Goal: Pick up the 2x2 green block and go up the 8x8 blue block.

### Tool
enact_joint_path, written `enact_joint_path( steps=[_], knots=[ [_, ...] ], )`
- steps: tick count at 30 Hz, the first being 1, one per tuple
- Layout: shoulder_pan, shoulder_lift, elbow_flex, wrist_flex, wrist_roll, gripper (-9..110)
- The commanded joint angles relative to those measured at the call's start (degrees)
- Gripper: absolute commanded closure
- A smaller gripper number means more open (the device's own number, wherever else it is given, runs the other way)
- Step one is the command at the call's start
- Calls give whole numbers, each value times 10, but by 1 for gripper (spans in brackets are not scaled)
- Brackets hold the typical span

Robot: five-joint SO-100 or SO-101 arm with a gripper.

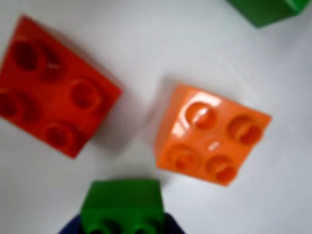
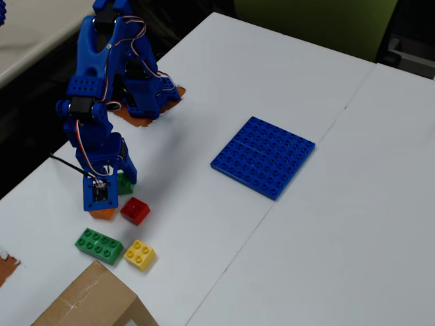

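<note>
No text, label, brand, number or sign can be read in either view (the wrist view is blurred, and the fixed view is too coarse to show any lettering moulded on the bricks' studs).

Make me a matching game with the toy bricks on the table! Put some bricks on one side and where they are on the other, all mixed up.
Fixed view.

Things:
1. blue baseplate
2. red brick
3. long green brick
4. small green brick

Places:
A. right beside the yellow brick
B. at the pincer, under the blue arm
C. alone, far to the right of the bricks
D. just right of the orange brick

Pairs: 1-C, 2-D, 3-A, 4-B
</note>
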Motion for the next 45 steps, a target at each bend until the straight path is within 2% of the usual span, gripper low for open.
enact_joint_path(
  steps=[1, 4, 9, 12, 22, 24, 27, 29, 36, 41, 45],
  knots=[
    [-28, 98, -6, 34, -23, 101],
    [-57, 167, -25, 73, -62, 101],
    [-137, 209, -67, 149, -199, 101],
    [-203, 216, -86, 185, -207, 101],
    [-439, 248, -105, 179, -5, 101],
    [-470, 194, -218, 260, -2, 101],
    [-512, 71, -476, 405, 23, 101],
    [-545, 40, -562, 413, 69, 101],
    [-610, 53, -634, 413, 80, 101],
    [-649, 11, -750, 413, 78, 101],
    [-670, -31, -765, 414, 70, 101]
  ],
)
